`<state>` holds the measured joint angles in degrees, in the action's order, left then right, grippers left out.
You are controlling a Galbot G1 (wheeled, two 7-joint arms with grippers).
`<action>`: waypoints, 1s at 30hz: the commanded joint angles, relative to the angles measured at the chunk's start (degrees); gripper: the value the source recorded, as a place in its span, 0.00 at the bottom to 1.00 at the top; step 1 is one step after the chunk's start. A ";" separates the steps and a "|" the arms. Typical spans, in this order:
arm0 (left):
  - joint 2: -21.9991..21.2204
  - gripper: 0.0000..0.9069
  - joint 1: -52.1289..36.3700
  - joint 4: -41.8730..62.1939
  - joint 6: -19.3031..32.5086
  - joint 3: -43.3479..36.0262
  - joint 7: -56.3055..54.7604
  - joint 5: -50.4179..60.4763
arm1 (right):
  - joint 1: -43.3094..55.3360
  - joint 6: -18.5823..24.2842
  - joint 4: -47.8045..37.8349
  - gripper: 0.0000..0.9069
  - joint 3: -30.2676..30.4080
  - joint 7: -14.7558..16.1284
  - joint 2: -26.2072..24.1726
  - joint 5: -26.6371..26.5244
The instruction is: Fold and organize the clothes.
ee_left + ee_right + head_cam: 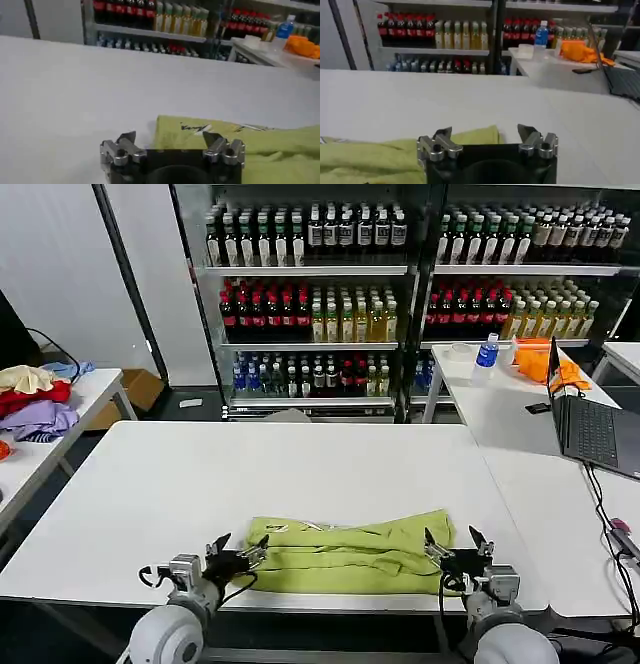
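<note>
Folding is partly done, we judge: the T-shirt (pixel 350 554) lies as a long band along the near edge of the white table (pixel 250 474). Our left gripper (pixel 238 552) and right gripper (pixel 458 546) sit at the band's two ends, jaws wide, holding nothing. Next we must close the left gripper on the left end.

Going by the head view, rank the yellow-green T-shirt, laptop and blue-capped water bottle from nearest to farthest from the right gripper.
1. T-shirt: at the right gripper, on its left.
2. Laptop: farther back on the right table.
3. Water bottle: farthest, near the shelves.
</note>
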<state>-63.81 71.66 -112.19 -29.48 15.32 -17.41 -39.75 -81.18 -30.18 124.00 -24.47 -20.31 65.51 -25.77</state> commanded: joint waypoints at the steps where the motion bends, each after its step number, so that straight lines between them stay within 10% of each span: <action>1: -4.41 1.00 -1.15 2.80 -0.11 -0.53 -1.17 -1.12 | -0.70 0.07 0.52 1.00 -0.34 -0.02 0.23 0.53; 3: -4.92 1.00 -0.94 3.09 0.03 -0.50 -1.18 -1.10 | -0.88 0.10 0.61 1.00 -0.37 -0.02 0.28 0.53; 4: -5.13 0.28 -0.72 3.11 0.09 -0.50 -1.16 -1.10 | -0.98 0.12 0.70 1.00 -0.38 -0.03 0.29 0.56; 5: -5.24 0.06 -0.37 3.07 0.69 -0.50 -0.80 -0.96 | -1.06 0.10 0.79 1.00 -0.43 -0.05 0.29 0.58; 30: -7.37 0.02 2.35 1.34 5.03 4.75 1.94 -6.08 | -2.90 0.52 2.00 1.00 -1.06 -0.39 1.24 1.11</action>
<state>-71.21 73.73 -110.28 -25.30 17.45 -15.85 -43.27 -83.96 -29.69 125.99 -25.47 -20.63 66.69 -24.71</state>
